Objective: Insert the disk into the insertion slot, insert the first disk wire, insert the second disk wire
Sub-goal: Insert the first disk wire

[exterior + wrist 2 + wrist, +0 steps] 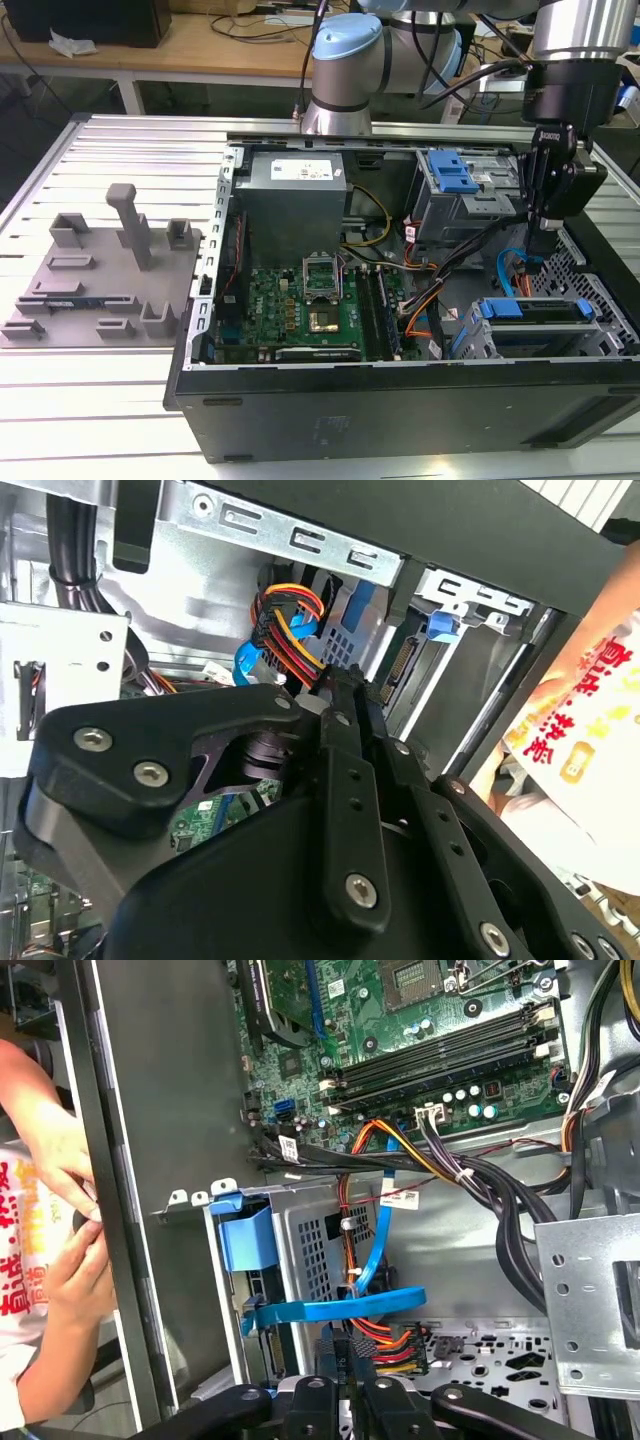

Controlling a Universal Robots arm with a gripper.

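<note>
Toward the exterior view's right, the disk (535,310) is seen already seated in the insertion slot (610,337). A flat blue wire (340,1310) is routed to the disk's rear; whether it is plugged cannot be told. The gripper (350,1360) is poised beside the multicoloured wire bundle (385,1338), jaws drawn nearly together; anything pinched cannot be made out. Wire work is judged unfinished.

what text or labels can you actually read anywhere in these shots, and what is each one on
Nothing is clear enough to quote. Print shows in these places:
power supply label, exterior view: too small to read
cable tag, first wrist view: too small to read
person's white shirt, in both wrist views: large red characters, cut off and creased, not reliably readable
motherboard, first wrist view: markings too small to read
</note>
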